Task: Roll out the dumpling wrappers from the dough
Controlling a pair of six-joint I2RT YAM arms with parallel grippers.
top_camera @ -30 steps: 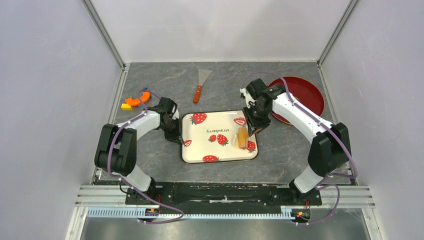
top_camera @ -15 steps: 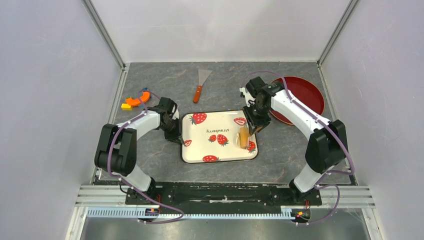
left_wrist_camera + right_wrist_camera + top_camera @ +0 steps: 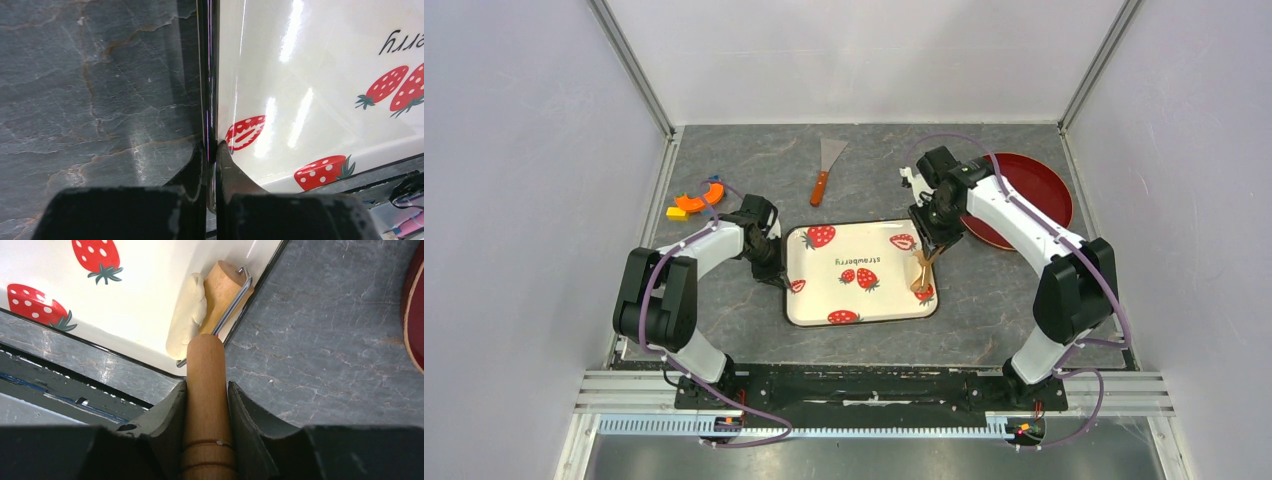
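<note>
Right hand (image 3: 207,390) clamped on a round tan wooden handle (image 3: 205,357), one dark finger on each side. Just beyond, the tan wooden roller cylinder (image 3: 223,284) sits at the edge of the glossy white strawberry-print tray (image 3: 145,290). A pale cream lump of dough (image 3: 187,315) lies against the roller's left side. To the right is the grey marbled counter (image 3: 325,340), with a dark red plate rim (image 3: 415,315) at the far right.

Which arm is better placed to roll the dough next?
Right: the right gripper holds the roller, dough against its barrel; the left gripper is shut on the tray rim.
</note>
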